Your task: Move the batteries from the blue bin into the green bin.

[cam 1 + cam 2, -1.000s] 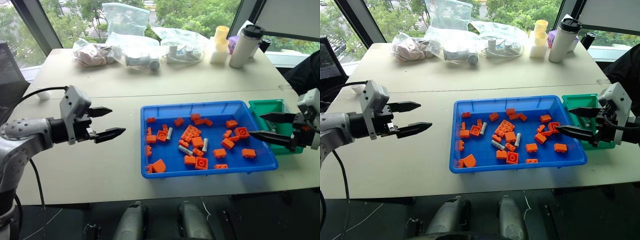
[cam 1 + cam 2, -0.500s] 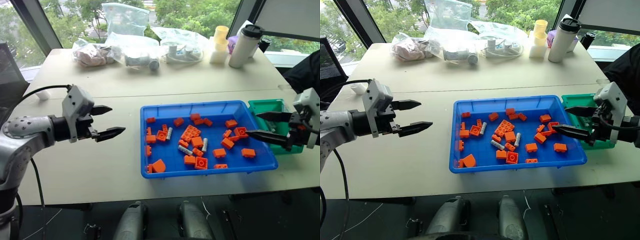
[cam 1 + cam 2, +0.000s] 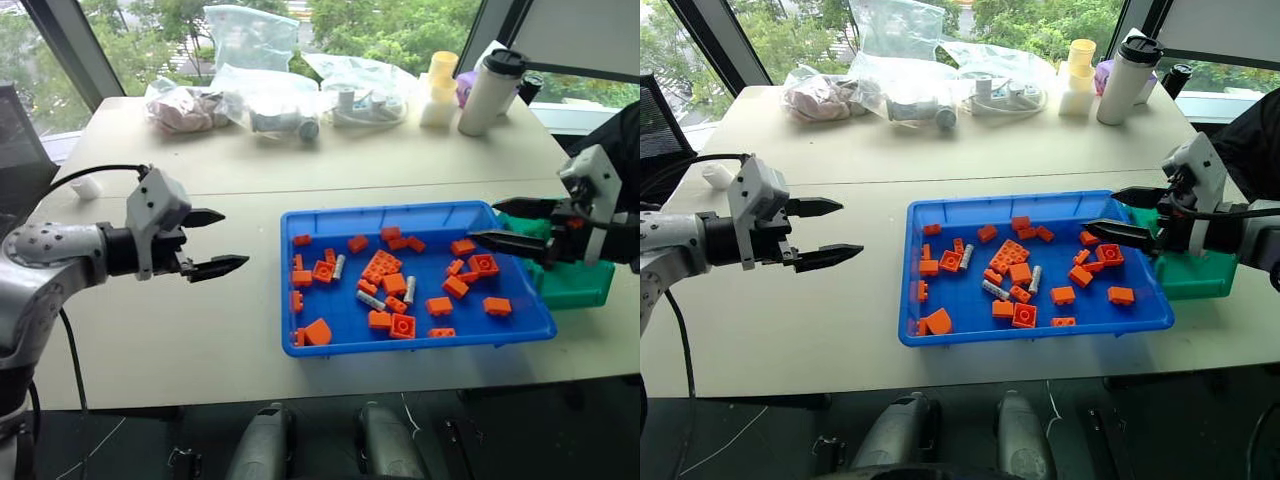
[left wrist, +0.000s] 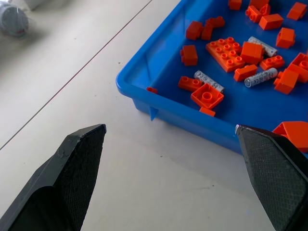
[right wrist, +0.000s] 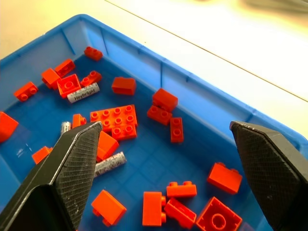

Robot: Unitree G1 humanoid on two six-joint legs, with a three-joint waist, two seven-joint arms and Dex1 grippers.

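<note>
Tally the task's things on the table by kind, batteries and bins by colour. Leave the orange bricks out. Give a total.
batteries: 3 lying in the blue bin, plus some in the green bin
blue bin: 1
green bin: 1
Total: more than 5

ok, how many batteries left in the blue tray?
3 small silver-grey cylindrical batteries lie in the shallow blue plastic tray: one left of centre, two near the middle. Orange bricks could hide more.
</note>
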